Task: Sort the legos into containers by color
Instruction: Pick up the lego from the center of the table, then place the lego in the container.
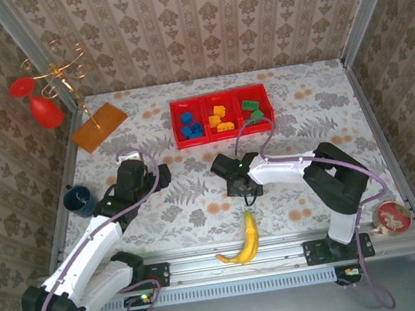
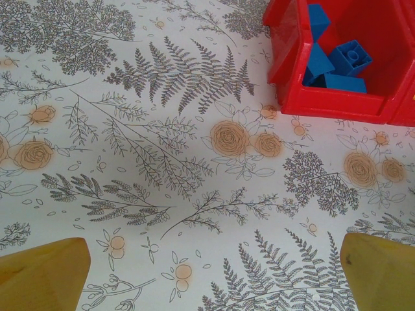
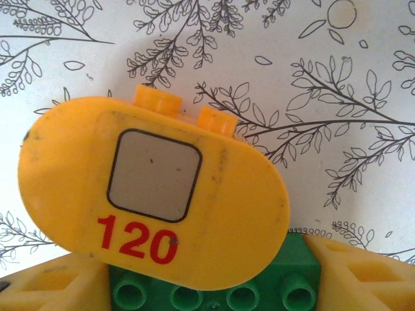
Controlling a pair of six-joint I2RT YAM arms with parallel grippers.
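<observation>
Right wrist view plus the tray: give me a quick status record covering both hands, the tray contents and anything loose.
left hand: open, empty, above the tablecloth near the tray's blue end
right hand: fingers flank a green brick; grip not confirmed
orange oval piece: marked 120, overlaps the green brick in the wrist view; unclear if attached
tray: blue bricks left, yellow bricks middle, green bricks right
banana: on the table's near edge, off-task
</observation>
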